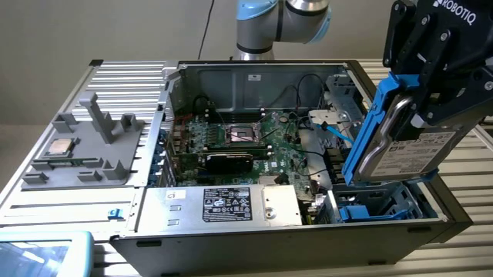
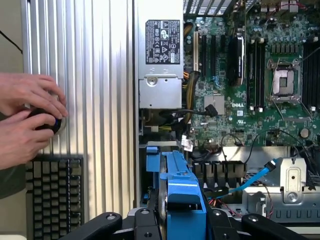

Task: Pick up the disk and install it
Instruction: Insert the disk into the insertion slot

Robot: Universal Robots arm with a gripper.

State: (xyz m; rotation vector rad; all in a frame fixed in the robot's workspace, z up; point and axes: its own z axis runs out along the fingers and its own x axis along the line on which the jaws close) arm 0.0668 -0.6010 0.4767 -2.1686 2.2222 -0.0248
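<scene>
Pickup done: gripper (image 1: 435, 107) clamped on the disk (image 1: 404, 153), held upright just above the computer case's (image 1: 254, 239) drive bay (image 1: 371, 211), not yet seated.

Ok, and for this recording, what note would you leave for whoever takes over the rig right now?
Gripper: shut on the disk, which is held on edge and tilted, in its blue carrier.
Disk: in the air just above the drive bay, at the corner of the open computer case on the exterior view's right. Its lower end is close to the bay.
Done: the pick-up; the disk is lifted and over the bay.
Left: the install; the disk is not yet seated in the bay.
Note: a person's hands are beside a keyboard, outside the case.
</scene>
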